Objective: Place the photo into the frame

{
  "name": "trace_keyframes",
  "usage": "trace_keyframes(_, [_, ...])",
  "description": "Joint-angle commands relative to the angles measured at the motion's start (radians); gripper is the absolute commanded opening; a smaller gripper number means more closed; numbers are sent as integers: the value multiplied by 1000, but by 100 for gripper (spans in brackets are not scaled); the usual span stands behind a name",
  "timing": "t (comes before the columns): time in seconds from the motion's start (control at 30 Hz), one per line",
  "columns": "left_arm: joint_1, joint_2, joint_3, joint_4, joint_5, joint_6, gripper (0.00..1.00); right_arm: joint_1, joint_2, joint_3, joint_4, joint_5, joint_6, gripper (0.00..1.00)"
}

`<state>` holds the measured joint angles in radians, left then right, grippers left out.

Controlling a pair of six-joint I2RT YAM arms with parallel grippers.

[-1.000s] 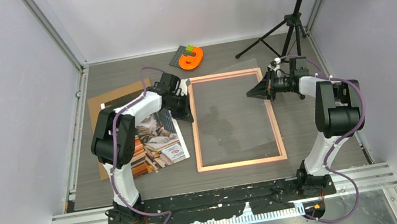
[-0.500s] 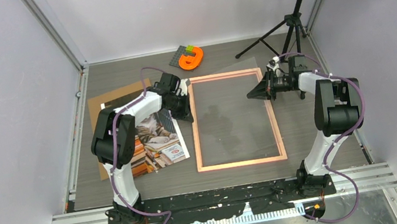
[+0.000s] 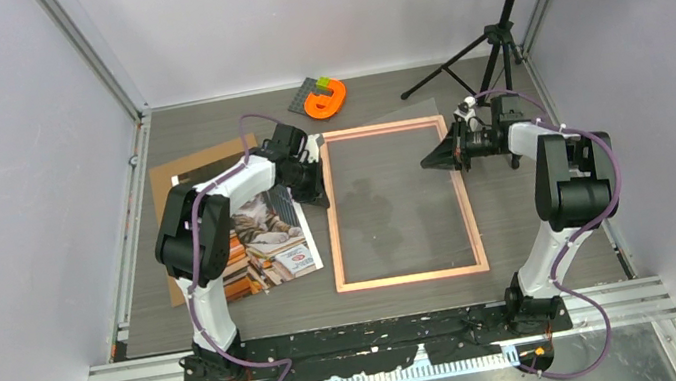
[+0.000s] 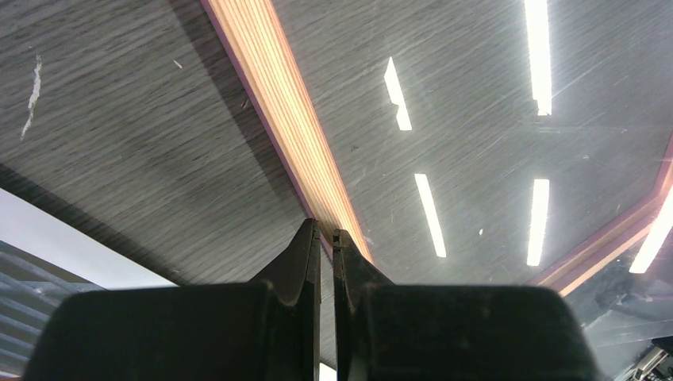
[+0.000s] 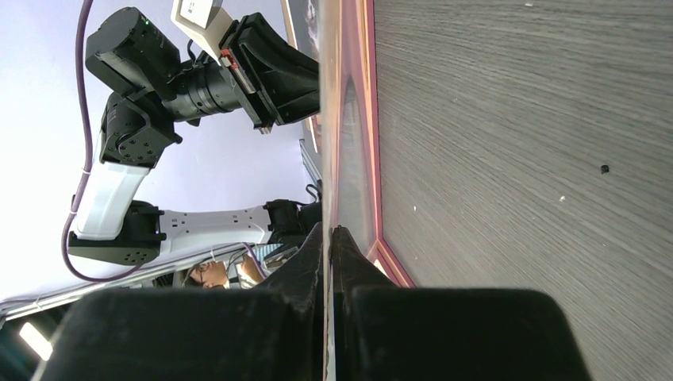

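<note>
Photo [image 3: 267, 247] lies outside frame [image 3: 410, 277]; right tool [image 3: 426, 161] pinches its pane [image 3: 397, 207], left tool [image 3: 323, 199] narrow.

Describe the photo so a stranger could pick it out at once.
On the dark table, find the pink frame lying in the middle, then look just left of it, under the left arm. The photo lies there partly over a plain brown board; only it bears a picture: a grey-and-white cat above stacked colourful books.
</note>
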<state>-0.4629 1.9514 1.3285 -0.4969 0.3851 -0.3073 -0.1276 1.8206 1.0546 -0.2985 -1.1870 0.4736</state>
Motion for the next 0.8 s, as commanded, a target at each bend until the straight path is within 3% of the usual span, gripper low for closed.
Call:
trace_keyframes(0.0, [-13, 17, 9, 27, -5, 13, 4, 6, -13, 7, 31, -21, 13, 6])
trace_keyframes(0.77, [-14, 14, 6, 24, -6, 13, 4, 14, -43, -57, 221, -54, 177, 6])
